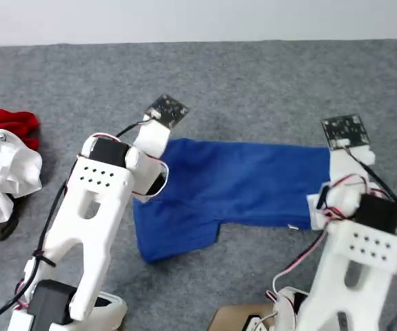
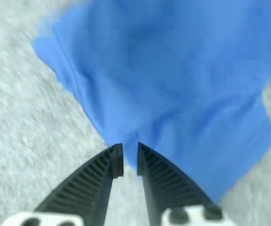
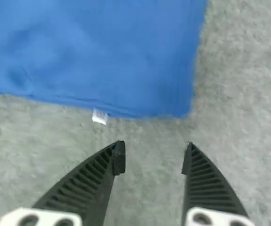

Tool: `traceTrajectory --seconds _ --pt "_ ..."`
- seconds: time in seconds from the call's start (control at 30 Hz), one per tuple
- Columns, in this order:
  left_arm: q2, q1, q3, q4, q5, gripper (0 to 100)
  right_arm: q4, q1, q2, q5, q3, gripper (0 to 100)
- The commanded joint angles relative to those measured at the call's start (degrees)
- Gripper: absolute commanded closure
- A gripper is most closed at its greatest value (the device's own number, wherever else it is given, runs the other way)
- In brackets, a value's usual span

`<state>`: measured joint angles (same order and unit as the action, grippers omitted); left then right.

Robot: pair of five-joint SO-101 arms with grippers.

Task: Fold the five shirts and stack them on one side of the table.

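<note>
Left gripper (image 2: 129,157) is set nearly closed at the left edge of the blue shirt (image 1: 246,183). Right gripper (image 3: 152,157) is part open over the grey felt table (image 1: 267,76), just near the right hem. Soft shirt is laid flat at centre, long axis left-right, one sleeve pointed near-left.

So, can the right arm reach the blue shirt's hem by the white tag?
Probably yes: the right gripper hangs open just short of the blue shirt's hem, with only bare mat between.
</note>
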<state>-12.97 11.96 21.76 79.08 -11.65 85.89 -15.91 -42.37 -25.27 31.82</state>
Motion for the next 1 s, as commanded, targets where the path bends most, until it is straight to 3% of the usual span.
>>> traceTrajectory --seconds 0.0,0.17,0.43,0.73,0.97 --pt "-2.0 -0.4 0.0 -6.9 2.6 94 -5.4 2.9 4.7 2.2 -0.5 87.9" --pt "5.1 -0.4 -0.7 -15.9 3.7 94 -17.2 6.3 13.8 3.3 -0.6 94.6" --pt "22.0 -1.9 -15.2 -15.6 3.8 94 -27.8 7.7 27.4 3.3 -6.4 95.2" --pt "39.8 -7.0 -27.5 -15.3 3.6 94 -30.3 4.7 42.5 3.1 -13.3 95.2" --pt "43.6 -7.6 -28.8 -15.2 3.5 94 -30.0 0.4 49.8 3.0 -18.5 95.2"
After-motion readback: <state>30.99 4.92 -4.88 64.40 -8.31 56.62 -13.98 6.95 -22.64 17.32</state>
